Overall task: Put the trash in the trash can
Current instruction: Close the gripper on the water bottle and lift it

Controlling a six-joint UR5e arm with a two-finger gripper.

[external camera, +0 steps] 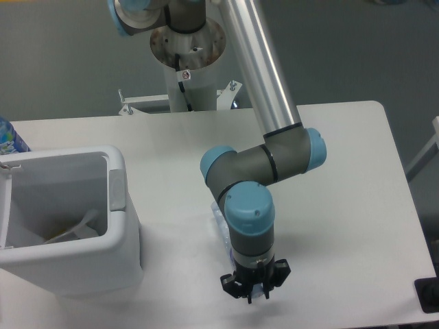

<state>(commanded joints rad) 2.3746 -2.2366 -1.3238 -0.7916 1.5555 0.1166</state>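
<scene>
gripper [254, 293] low over table [343, 205], jaw state not discernible | clear bottle [219, 223], possibly, mostly hidden behind wrist | trash can [123, 226] well left

The counter [343, 205] was white with rounded corners. On its left part stood the bin [103, 260] — large, white, open-topped. Near the middle, a clear crushed bottle [218, 223] was held in the gripper above the surface — mostly hidden behind the arm. At the far left edge showed a blue-patterned bottle [8, 139].
</scene>
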